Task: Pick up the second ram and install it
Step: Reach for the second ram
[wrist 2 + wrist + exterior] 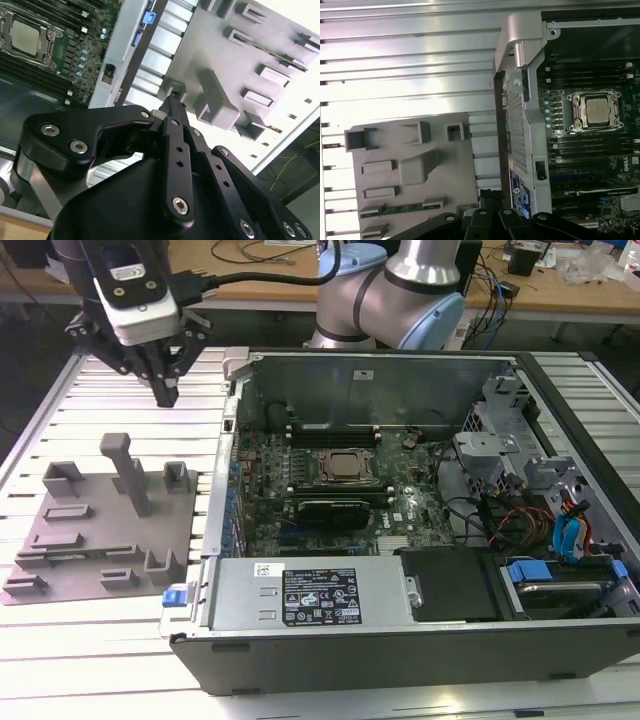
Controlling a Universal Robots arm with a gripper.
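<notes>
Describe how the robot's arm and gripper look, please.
The arm is silver-grey with pale blue joint caps. The gripper is black, its linked jaws fixed with silver screws. A white and grey module sits above it, fed by a black cable.

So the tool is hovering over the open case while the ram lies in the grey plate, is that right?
Not quite: the tool hovers over the table beside the plate, outside the case, as the exterior view shows. The ram does lie in the plate.
</notes>
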